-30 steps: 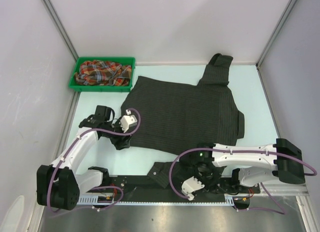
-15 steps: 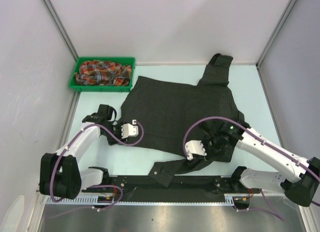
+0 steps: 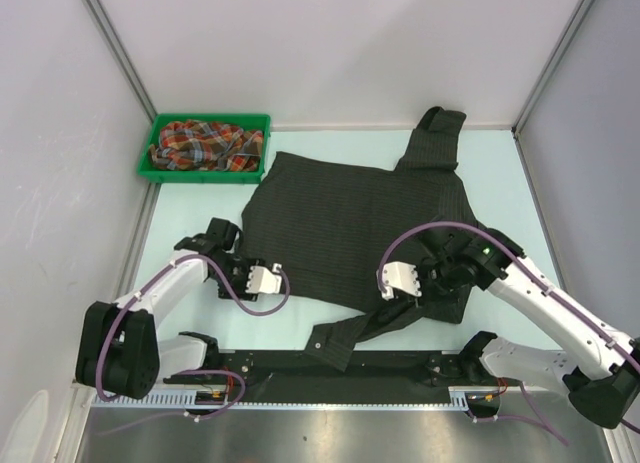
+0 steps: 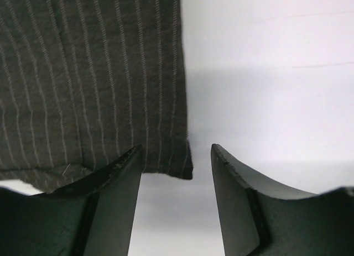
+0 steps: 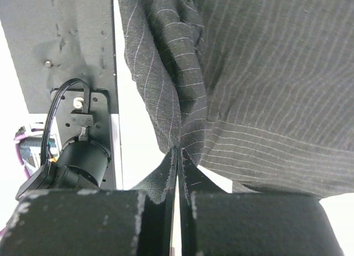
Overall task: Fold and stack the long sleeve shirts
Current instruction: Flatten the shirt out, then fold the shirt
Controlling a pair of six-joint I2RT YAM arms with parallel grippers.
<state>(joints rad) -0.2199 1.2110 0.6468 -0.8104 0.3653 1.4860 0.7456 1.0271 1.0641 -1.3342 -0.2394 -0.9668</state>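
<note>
Since a sec ago our right hand (image 5: 178, 150) has swung in from the near edge, dragging the sleeve (image 3: 350, 335). Its jaws are pinched tight on the black pinstripe shirt (image 3: 350, 213). Our left hand (image 4: 175, 149) stayed at the shirt's near-left hem corner. It's approx half open w/ nothing gripped. The shirt is spread mid-worktop (image 3: 500, 183); the plaid shirt (image 3: 205, 143) lies crumpled in the green bin (image 3: 212, 117).

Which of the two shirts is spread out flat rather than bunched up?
The black pinstriped shirt, laid open on the table; the plaid shirt sits crumpled in the green bin.
</note>
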